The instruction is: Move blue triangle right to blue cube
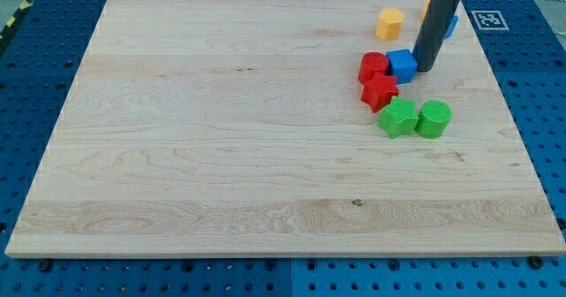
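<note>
Right at my tip (423,69), just to its left in the view, the blue cube (402,64) is sitting, looking like it is touching the rod or very nearly so. The rod is carrying nothing; it is only a bare dark shaft, no jaws, resting at board height. The blue triangle (452,25) is lying above and to the right of my tip, toward the view's top, and the rod's upper body is covering most of it, so only a small blue sliver is showing at the rod's right edge. I am reading that sliver as the triangle, but its shape and which way it is pointing cannot be made out. Key relation: the triangle is sitting behind the rod, away from the cube, so my tip is standing between the two, and I judge the tip is needing to get round to the triangle's far side before pushing. A red block (372,66) is touching the cube's left side, a red star-like block (380,92) is sitting below-left of my tip, and a green star-like block (398,118) and green cylinder (433,118) are lying below it. An orange block (389,22) is sitting up-left of my tip. The wooden board (221,156) is otherwise showing fully; the arm above is cut off by the frame's top.
</note>
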Robot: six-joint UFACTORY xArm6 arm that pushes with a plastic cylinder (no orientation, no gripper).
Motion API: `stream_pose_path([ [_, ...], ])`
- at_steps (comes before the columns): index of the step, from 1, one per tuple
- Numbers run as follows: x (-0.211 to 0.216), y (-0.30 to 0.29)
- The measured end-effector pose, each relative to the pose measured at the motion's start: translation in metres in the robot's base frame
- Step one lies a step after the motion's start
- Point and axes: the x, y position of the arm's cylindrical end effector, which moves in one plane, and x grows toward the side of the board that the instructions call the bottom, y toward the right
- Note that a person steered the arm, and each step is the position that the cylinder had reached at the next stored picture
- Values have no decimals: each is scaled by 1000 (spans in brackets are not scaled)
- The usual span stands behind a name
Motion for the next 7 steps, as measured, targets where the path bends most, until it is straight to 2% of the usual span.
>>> stream_pose_path([
  [3, -9, -10],
  [4, -34, 16],
  [6, -95, 11],
  [7, -104, 20],
])
